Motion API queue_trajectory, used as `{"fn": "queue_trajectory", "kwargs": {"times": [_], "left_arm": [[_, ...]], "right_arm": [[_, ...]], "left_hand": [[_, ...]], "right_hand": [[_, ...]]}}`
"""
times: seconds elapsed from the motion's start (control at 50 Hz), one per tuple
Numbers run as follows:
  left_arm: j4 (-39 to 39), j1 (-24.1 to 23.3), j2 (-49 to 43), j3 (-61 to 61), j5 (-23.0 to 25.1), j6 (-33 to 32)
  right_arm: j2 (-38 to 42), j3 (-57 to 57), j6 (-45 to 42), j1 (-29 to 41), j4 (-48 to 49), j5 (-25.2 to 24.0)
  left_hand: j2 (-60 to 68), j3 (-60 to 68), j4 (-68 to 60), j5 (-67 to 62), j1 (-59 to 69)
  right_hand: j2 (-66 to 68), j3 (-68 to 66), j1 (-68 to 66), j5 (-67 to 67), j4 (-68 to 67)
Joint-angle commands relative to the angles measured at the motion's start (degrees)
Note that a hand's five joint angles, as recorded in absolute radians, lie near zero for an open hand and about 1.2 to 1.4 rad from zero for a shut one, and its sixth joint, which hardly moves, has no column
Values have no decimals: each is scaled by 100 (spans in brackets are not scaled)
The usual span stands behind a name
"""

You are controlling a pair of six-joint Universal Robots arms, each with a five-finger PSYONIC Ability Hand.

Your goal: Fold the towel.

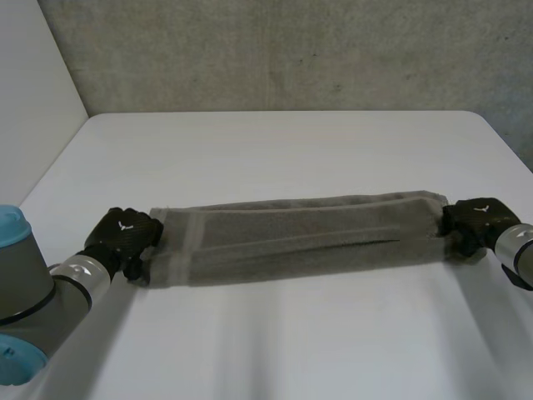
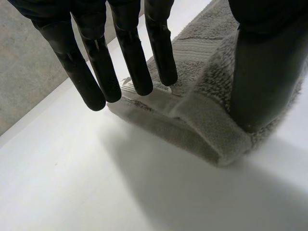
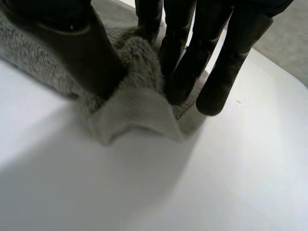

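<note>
Nearest the camera, the robot's grey left arm (image 1: 52, 287) with its light-blue caps reaches in from the near left corner. Its black left hand (image 1: 125, 235) sits at the left end of the long grey terry-cloth towel (image 1: 300, 237). In the left wrist view this hand is spread. Its straight fingers (image 2: 137, 67) reach over the far corner of the banded end, and the thumb (image 2: 264, 82) presses down on the top layer near the near edge. No cloth is gathered between them.

The towel lies folded lengthwise into a narrow strip of several layers, flat on the smooth white table (image 1: 283, 333) and running from side to side between the two hands.

At its right end, the black right hand (image 1: 476, 222) on the right arm (image 1: 518, 250) is closed on the cloth. In the right wrist view its thumb (image 3: 82, 53) and fingers (image 3: 231, 57) pinch the end, which puckers into a raised ridge between them.

Beyond the table's far edge stands a rough grey concrete wall (image 1: 291, 50).
</note>
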State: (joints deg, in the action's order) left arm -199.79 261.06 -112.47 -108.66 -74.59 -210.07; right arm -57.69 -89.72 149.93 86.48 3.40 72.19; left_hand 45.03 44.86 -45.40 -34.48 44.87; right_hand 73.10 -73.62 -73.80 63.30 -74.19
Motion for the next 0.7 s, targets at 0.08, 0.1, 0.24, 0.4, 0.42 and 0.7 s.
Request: {"fn": "queue_trajectory", "kwargs": {"times": [0.08, 0.1, 0.24, 0.4, 0.42, 0.7], "left_arm": [[2, 16, 260, -50, -3, 10], [2, 16, 260, -50, -3, 10], [37, 7, 874, -42, -11, 89], [11, 7, 1350, 133, -3, 458], [11, 7, 1350, 134, -3, 459], [2, -151, 1271, 354, -29, 538]], "right_arm": [[-180, 604, -446, -685, -50, 953], [-181, 605, -447, -685, -50, 954], [-567, 1254, -632, -38, -137, 1130], [-314, 2405, -526, 2395, -551, 1568], [-313, 2407, -526, 2400, -551, 1570], [733, 2328, -509, 5248, -542, 1728]], "left_hand": [[-419, -402, 456, 364, -403], [-420, -403, 457, 365, -404], [-1561, -1544, 1598, 1506, -1545], [-1934, -1917, 1971, 1879, -1918], [-1934, -1917, 1971, 1879, -1918], [-1934, -1917, 1971, 1879, -1918]], "right_hand": [[690, -638, -620, 670, -581], [690, -638, -620, 670, -581], [690, -638, -620, 670, -581], [690, -638, -620, 670, -581], [690, -638, -620, 670, -581], [-3190, 3241, 3259, -3210, 3298]]}}
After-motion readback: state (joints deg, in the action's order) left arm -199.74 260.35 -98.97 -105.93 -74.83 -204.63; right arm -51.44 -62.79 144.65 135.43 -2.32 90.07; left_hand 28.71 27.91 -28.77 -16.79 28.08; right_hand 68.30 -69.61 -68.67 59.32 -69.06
